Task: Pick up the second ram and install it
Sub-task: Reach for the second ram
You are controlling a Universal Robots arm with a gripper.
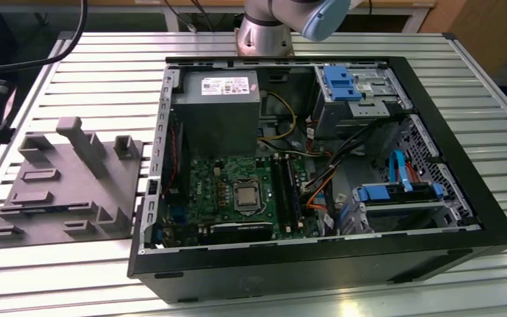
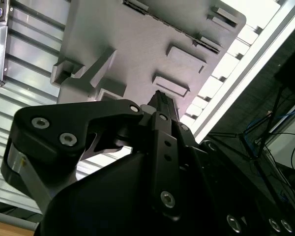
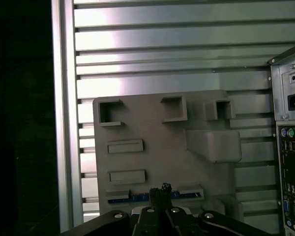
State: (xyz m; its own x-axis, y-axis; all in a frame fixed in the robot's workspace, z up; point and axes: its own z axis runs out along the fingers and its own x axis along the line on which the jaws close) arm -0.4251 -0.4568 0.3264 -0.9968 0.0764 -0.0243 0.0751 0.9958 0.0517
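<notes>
on the exterior view's left, a grey holder tray (image 1: 60, 178) lies flat on the slatted metal tabletop (image 1: 77, 59), with upright blocks and shallow pockets moulded into its face. the second ram (image 1: 37, 209) lies in a long slot in the half of the tray nearest the camera and shows as a thin dark strip. in the first wrist view the same strip (image 3: 132, 197) runs across the tray (image 3: 152, 123), and the pincer (image 3: 162, 189) hangs above it, its dark tips crossing the middle of the strip in the picture. the pincer's fingers are drawn close together, with no gap showing between them. in the second wrist view the pincer (image 2: 160, 98) points down toward the tray (image 2: 132, 44), well above its surface.

just beside the tray, toward the exterior view's right, an open black computer case (image 1: 491, 224) lies on its side. inside it, from left to right, are the grey power supply (image 1: 218, 112) above the green motherboard (image 1: 214, 185), then the long dark memory slots (image 1: 286, 188), then drive bays with blue tabs (image 1: 342, 82). the arm's base (image 1: 267, 33) stands on the tabletop behind the case.
</notes>
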